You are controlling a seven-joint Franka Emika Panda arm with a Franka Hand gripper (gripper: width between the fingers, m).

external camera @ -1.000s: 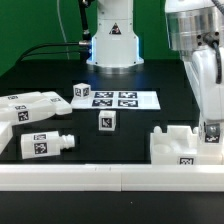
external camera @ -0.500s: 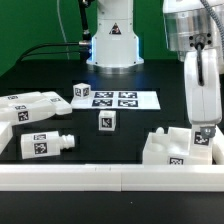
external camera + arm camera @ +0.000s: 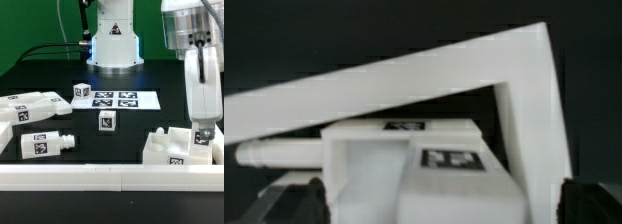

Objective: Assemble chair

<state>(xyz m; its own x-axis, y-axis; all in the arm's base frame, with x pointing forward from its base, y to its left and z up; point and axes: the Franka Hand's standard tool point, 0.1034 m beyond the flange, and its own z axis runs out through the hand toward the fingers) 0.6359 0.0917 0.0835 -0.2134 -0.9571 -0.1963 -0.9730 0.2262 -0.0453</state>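
Moved: arm has shifted toward the exterior view's left against a second ago; chair piece under it sits a bit further that way too; hand has shifted slightly and fingers have opened over the last half second
Unmoved: all loose parts on the exterior view's left, and the marker board
Gripper [image 3: 203,135]: low at the exterior view's right, down over the far end of the chair piece [image 3: 175,148]
Claw state: fingers [image 3: 281,200] spread wide, one each side of the tagged block; dark gap shows at the one finger; nothing clamped
Chair piece: white, blocky, tag on its front, near the exterior view's right, resting against the border rail [image 3: 100,178]
Wrist view: tagged block of the chair piece fills the middle, two tags visible, a round peg sticks out from one side; white angled surface behind it, cannot tell which part
Slab part [image 3: 25,105]: exterior view's left edge, lying flat, tags on it
Pegged leg [image 3: 45,143]: lying on its side in front of the slab part, apart from it
Far cube [image 3: 82,91]: on the marker board [image 3: 120,99], on its left end in the exterior view
Near cube [image 3: 106,121]: in front of the marker board, standing alone
Table [image 3: 50,70]: black
Robot base [image 3: 112,40]: at the back, behind the marker board
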